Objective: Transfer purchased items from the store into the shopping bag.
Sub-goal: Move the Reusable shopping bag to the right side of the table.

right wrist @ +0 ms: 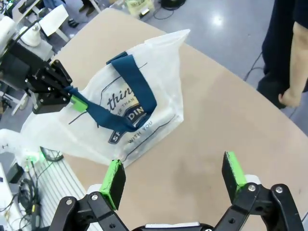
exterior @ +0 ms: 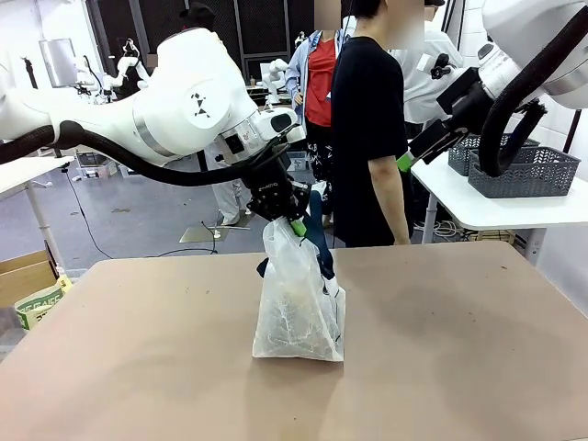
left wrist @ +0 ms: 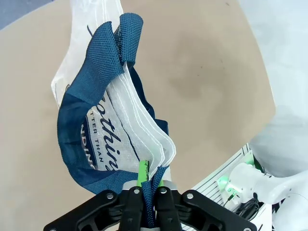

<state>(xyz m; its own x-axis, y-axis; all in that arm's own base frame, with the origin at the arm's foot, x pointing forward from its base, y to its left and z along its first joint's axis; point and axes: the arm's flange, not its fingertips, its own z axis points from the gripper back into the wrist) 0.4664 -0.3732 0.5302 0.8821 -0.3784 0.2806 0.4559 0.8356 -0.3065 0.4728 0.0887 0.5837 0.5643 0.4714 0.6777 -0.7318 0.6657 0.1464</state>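
My left jaws (exterior: 296, 225) are closed tight on a navy strap handle (left wrist: 150, 192) at the top edge of the shopping bag (exterior: 299, 308), pinching it between the green pads. The bag stands upright near the middle of the tabletop (exterior: 459, 349), its long axis running straight up from the tabletop to my left jaws, which sit directly above it and hold its top up. In my left wrist view the bag's mouth looks narrow, its whitish layers folded close together beside the strap.

My right jaws (right wrist: 173, 178) are spread wide and hold nothing. They hang high above the tabletop on my right side, well apart from the bag, looking down on its printed face; the bag lies ahead of them and toward my left arm.

A person (exterior: 367, 138) stands at the far side of the tabletop, beside a dark mesh basket (exterior: 519, 170) on a side table. Something pale may lie inside the bag, though I cannot make out purchased items through the plastic. I judge the coming move turns on my right jaws reaching the bag's mouth to widen it.
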